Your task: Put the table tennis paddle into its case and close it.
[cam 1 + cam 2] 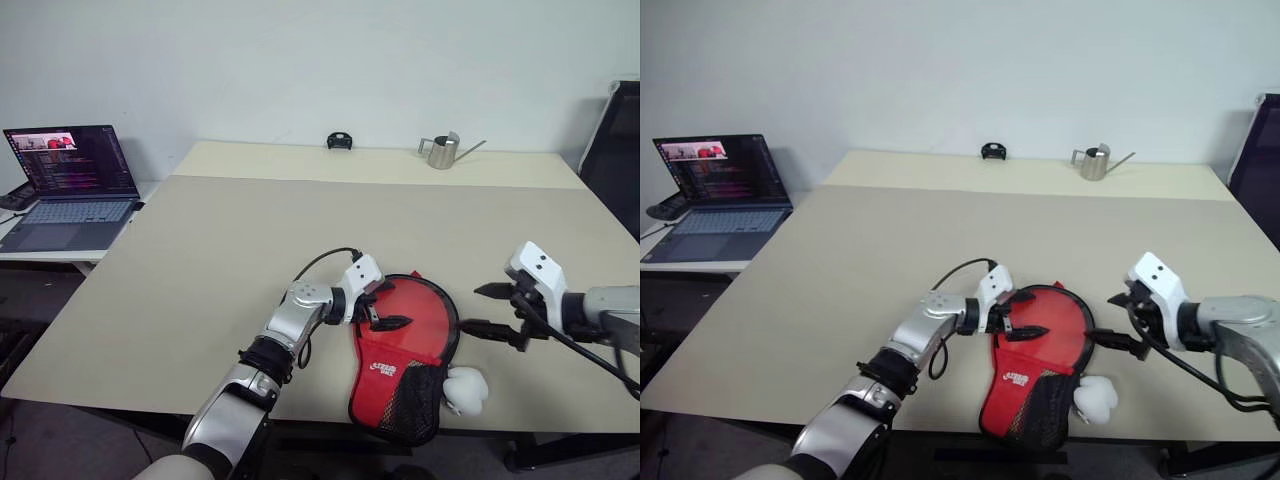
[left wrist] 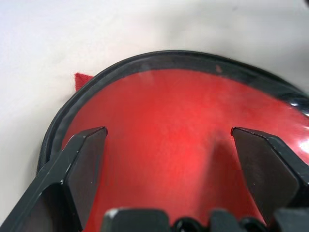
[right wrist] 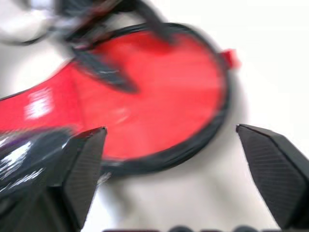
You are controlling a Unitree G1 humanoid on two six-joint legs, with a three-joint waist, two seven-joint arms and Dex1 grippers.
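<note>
Hovering both released grippers, left gripper (image 1: pixel 385 311) over the red case (image 1: pixel 405 350) and right gripper beside it, I risk nudging it off the counter (image 1: pixel 200 250) edge.

One red case (image 1: pixel 405 345) sits at the table's (image 1: pixel 200 260) near edge, one white object (image 1: pixel 466 388) beside it. Far edge: one metal watering can (image 1: pixel 441 151), one small black item (image 1: pixel 340 140). One laptop (image 1: pixel 72 185) off the left edge.

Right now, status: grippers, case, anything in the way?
Left gripper open over case. Right gripper open, beside it, empty. White lump by case's mesh end.
</note>
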